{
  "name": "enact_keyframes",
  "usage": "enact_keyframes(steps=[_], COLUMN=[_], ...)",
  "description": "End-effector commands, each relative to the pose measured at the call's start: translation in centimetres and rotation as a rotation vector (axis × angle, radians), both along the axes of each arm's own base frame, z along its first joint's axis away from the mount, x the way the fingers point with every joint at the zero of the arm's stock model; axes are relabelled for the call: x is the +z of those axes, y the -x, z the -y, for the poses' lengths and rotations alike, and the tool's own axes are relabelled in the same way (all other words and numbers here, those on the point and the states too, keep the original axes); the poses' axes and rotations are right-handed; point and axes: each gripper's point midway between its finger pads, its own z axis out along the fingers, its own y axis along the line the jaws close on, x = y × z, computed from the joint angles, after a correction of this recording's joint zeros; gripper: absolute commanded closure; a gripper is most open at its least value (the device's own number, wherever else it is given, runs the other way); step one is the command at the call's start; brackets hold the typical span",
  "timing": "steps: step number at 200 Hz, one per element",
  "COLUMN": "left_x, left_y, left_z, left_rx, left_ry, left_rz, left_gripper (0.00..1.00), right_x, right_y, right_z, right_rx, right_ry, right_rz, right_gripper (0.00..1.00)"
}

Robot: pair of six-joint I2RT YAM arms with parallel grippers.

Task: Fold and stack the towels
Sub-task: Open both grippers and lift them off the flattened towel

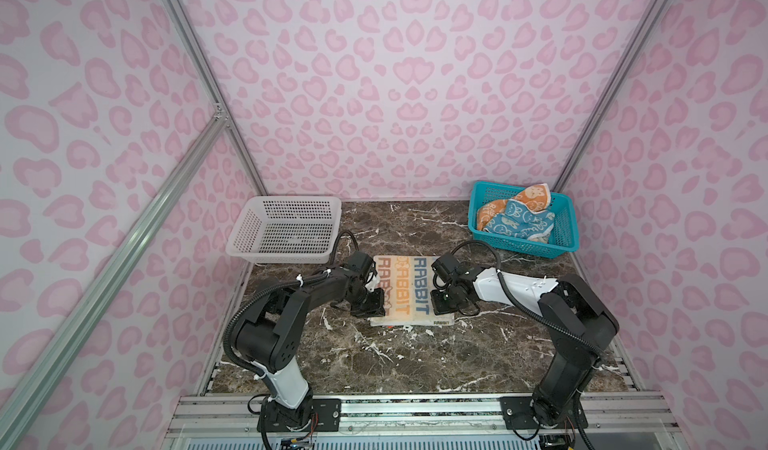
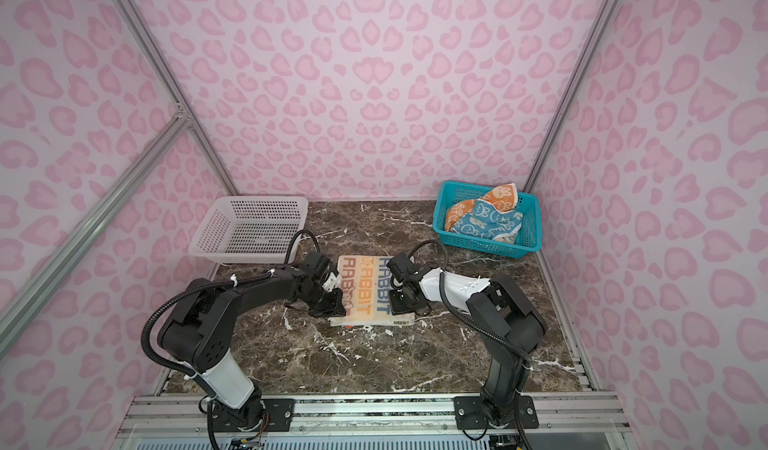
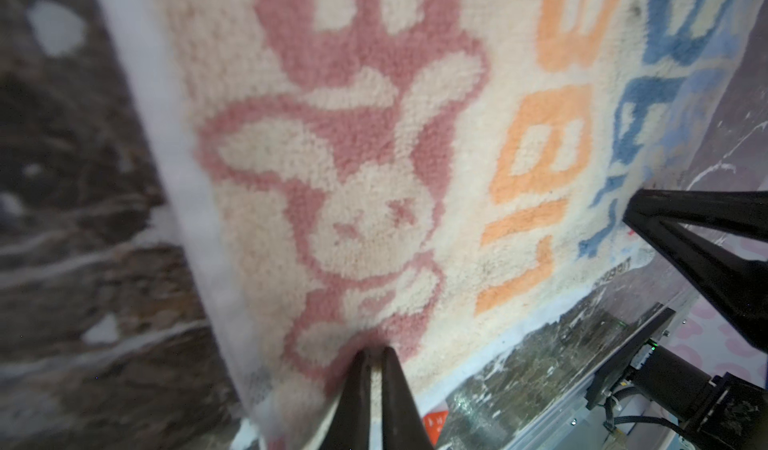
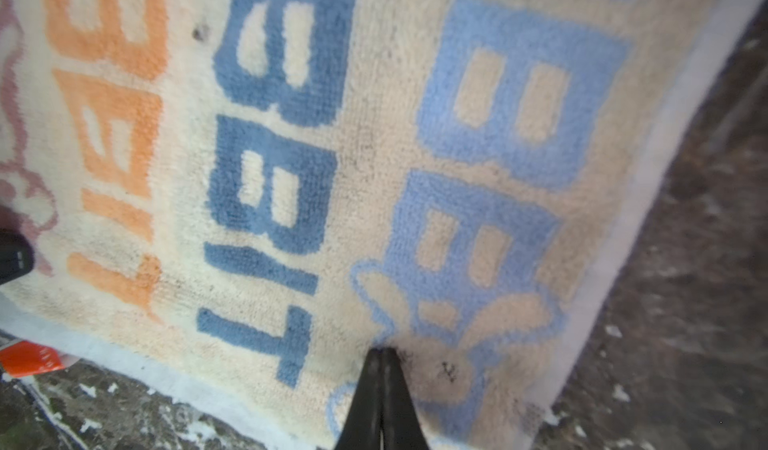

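The cream towel [image 1: 409, 290] [image 2: 368, 290] with orange and blue "RABBIT" lettering lies flat on the marble table, seen in both top views. My left gripper [image 1: 379, 307] [image 3: 374, 350] is at its near left corner, shut, with a sliver of cream pile between the fingers. At the near right corner my right gripper [image 1: 440, 302] [image 4: 382, 350] is shut too, its tips sunk into a pucker of the towel [image 4: 374, 177]. The blue towel [image 1: 519, 223] and the orange towel [image 1: 536, 196] lie crumpled in a teal basket.
The teal basket [image 1: 523, 251] stands at the back right corner. A white basket [image 1: 286, 257] with nothing in it stands at the back left. Pink patterned walls close three sides. An orange tag [image 4: 29, 358] sticks out at the towel's near edge.
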Motion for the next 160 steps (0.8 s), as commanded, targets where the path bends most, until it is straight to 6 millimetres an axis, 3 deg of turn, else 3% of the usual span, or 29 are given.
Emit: enact_keyframes(steps=[1,31,68,109,137,142,160], left_x=[-0.1,4.4,9.0,9.2,7.8,8.3,6.9], left_y=[0.9,-1.8,-6.1,-11.3,-14.3,-15.3,-16.7], left_z=[-1.7,0.1,0.4,-1.2,-1.6,-1.4,-1.3], left_rx=[-0.023,-0.065,-0.028,0.078,0.075,0.069,0.042], left_ry=[-0.089,-0.012,-0.033,-0.044,-0.058,-0.051,-0.08], left_rz=[0.003,0.156,0.315,0.354,0.343,0.361,0.346], left_gripper=[0.87,0.74,0.56,0.51,0.49,0.49,0.49], right_x=[-0.5,2.4,5.2,5.7,5.4,5.3,4.9], right_y=[1.0,-0.7,-4.2,-9.0,-12.2,-12.7,-14.3], right_z=[1.6,0.2,0.8,3.0,3.9,4.1,4.3], right_rx=[0.035,0.072,0.011,-0.104,-0.193,-0.211,-0.249], right_ry=[0.073,-0.011,-0.051,-0.006,-0.011,-0.015,-0.029], right_rz=[-0.018,0.066,0.146,0.191,0.198,0.2,0.199], right_gripper=[0.94,0.89,0.79,0.67,0.63,0.63,0.63])
